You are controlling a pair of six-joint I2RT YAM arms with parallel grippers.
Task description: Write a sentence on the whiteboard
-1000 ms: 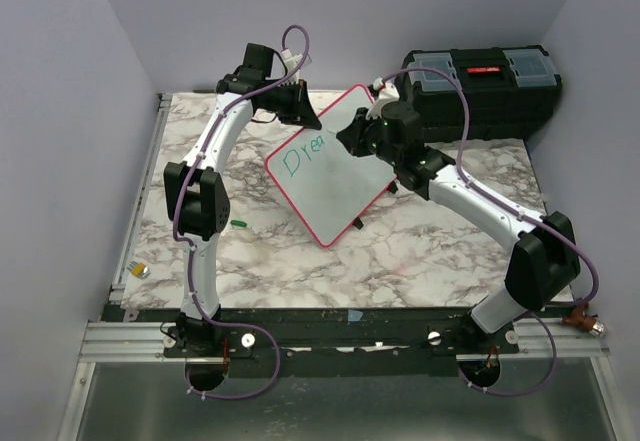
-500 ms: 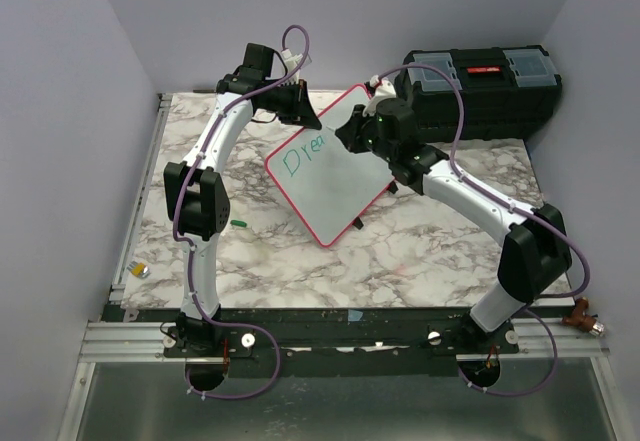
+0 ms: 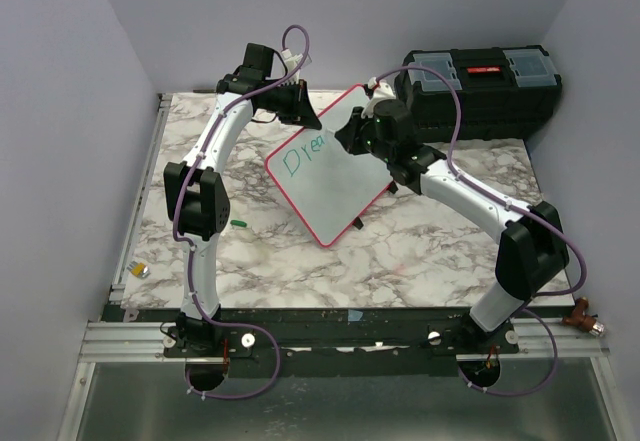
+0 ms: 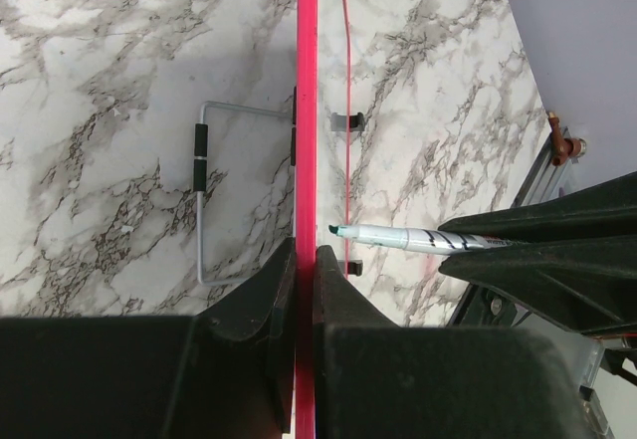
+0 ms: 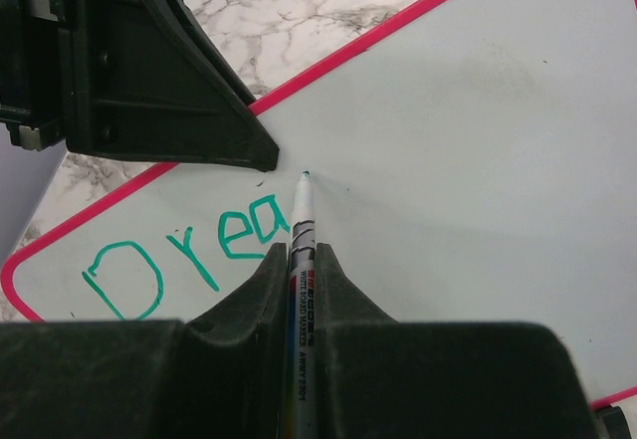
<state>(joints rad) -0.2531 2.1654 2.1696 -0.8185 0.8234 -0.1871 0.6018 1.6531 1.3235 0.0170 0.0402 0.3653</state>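
The whiteboard (image 3: 335, 186), white with a red-pink rim, is held tilted above the marble table. My left gripper (image 3: 303, 109) is shut on its upper rim; in the left wrist view the rim (image 4: 307, 110) runs edge-on between the fingers of the left gripper (image 4: 306, 252). The sentence (image 5: 189, 255) reads "Drea" in green. My right gripper (image 5: 301, 252) is shut on a white marker (image 5: 302, 215), whose green tip sits just right of the "a", very close to the board (image 5: 478, 160). The same marker (image 4: 398, 236) points at the board's face.
A black toolbox (image 3: 485, 86) stands at the back right, close behind the right arm. A small green cap (image 3: 238, 223) lies on the table left of the board, and a small yellow-and-grey object (image 3: 140, 270) near the left edge. A wire stand (image 4: 202, 180) lies under the board.
The right gripper with the marker has shifted slightly left and down. The left arm and board have stayed put, and the writing still reads "Drea".
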